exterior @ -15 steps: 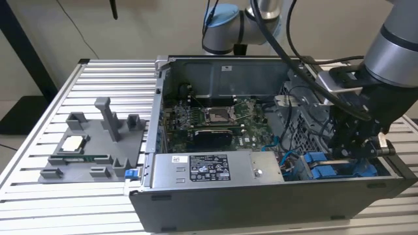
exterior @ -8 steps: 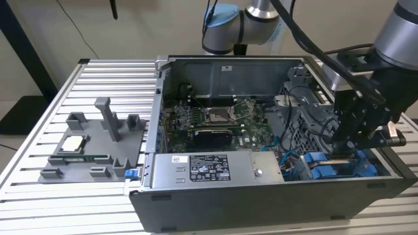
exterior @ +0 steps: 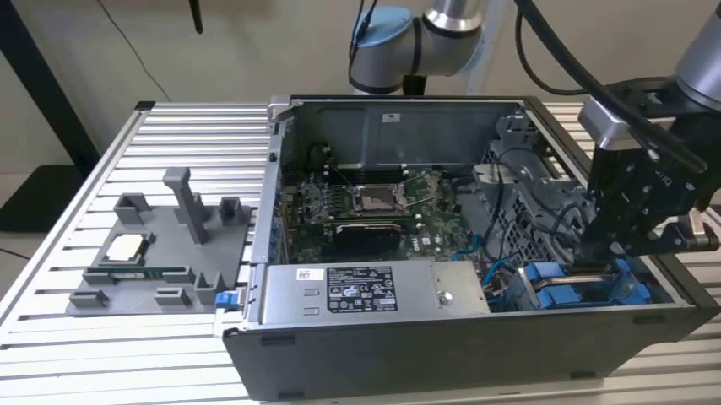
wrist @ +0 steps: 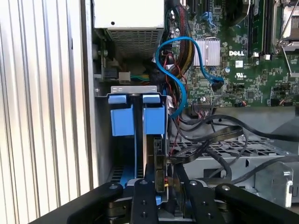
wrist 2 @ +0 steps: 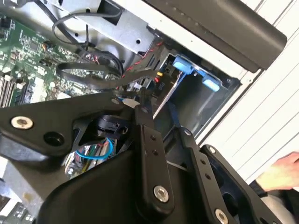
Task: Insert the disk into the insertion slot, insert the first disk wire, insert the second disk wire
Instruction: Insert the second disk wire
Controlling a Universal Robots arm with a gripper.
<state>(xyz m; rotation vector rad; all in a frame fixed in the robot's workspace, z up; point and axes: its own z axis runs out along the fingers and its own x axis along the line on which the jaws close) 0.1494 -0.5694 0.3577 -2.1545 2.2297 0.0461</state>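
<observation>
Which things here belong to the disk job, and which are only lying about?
Belong to the job:
- gripper
- blue disk carriers
- blue cable

Only lying about:
- grey parts tray
- power-supply box
- a person's hand

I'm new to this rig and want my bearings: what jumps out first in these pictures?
An open computer case lies on its side on a slatted metal table, its green motherboard exposed. The black end effector reaches into the case's corner on the exterior view's right, among bright blue drive carriers. A grey fixture tray sits on the table at the exterior view's left.
</observation>
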